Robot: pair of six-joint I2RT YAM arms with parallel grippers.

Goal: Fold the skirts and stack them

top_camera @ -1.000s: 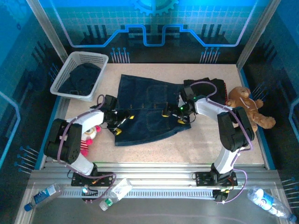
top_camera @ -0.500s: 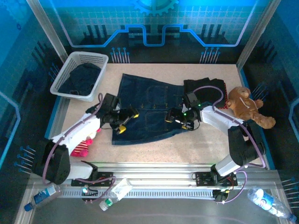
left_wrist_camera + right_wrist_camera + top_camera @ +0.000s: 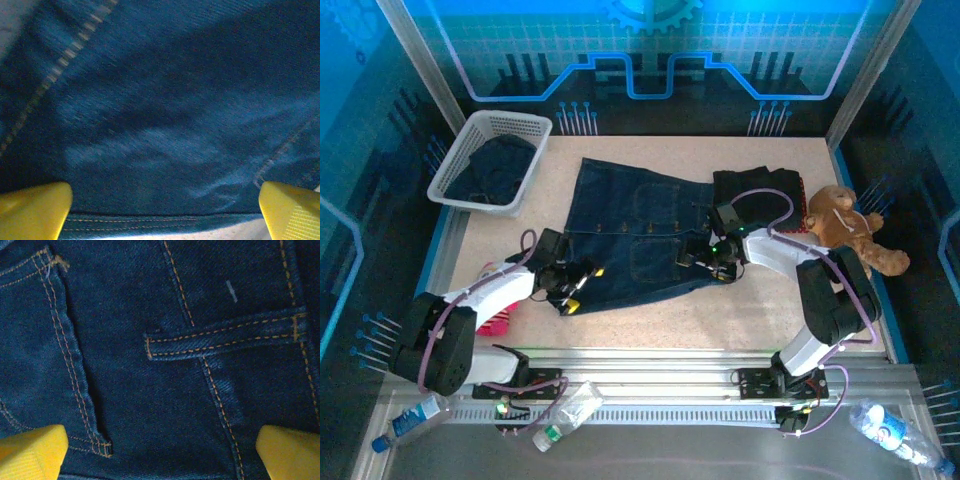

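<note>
A dark blue denim skirt [image 3: 630, 230] with buttons and pockets lies spread flat mid-table. My left gripper [image 3: 584, 288] is open at its near left hem; in the left wrist view the left gripper [image 3: 162, 210] has its yellow fingertips [image 3: 32, 210] wide apart, with the stitched hem [image 3: 150, 220] between them. My right gripper [image 3: 700, 262] is open over the skirt's right side; the right gripper [image 3: 160, 450] straddles a pocket edge [image 3: 75, 390] and a belt loop [image 3: 220, 337]. A black skirt [image 3: 755, 185] lies at the back right, with red cloth [image 3: 798, 229] peeking from under it. Another dark denim skirt [image 3: 500, 165] fills the basket.
A white basket [image 3: 455, 165] stands at the back left. A brown teddy bear [image 3: 845, 225] sits at the right edge. A pink-and-white plush toy [image 3: 498, 312] lies under my left arm. Plastic bottles [image 3: 565, 410] lie on the front rail.
The left gripper has moved toward the near edge, to the skirt's hem. The right gripper has shifted slightly and sits low on the denim. The skirt has stayed spread.
</note>
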